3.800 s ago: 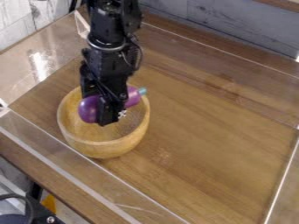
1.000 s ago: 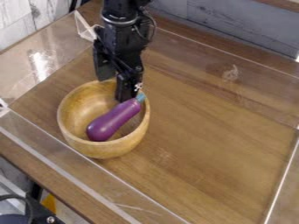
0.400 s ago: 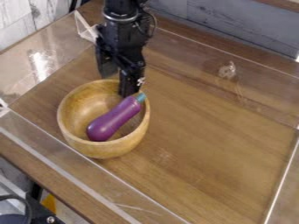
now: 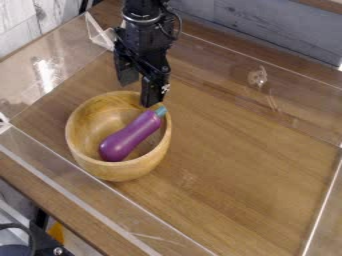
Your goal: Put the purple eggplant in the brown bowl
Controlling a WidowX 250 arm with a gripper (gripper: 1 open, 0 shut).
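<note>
The purple eggplant [image 4: 131,135] lies inside the brown bowl [image 4: 91,156], its teal stem cap resting toward the bowl's far right rim. The bowl sits on the wooden table at the left. My gripper [image 4: 147,88] hangs just above and behind the bowl's far rim, black fingers pointing down, open and holding nothing. It is clear of the eggplant.
The wooden tabletop [image 4: 247,160] is fenced by low clear walls [image 4: 80,215]. A grey plank wall [image 4: 267,20] runs along the back. A cable trails from the arm at the upper left.
The gripper has risen and drawn back a little from the bowl. The eggplant, which it held over the bowl earlier, stays lying in the bowl.
</note>
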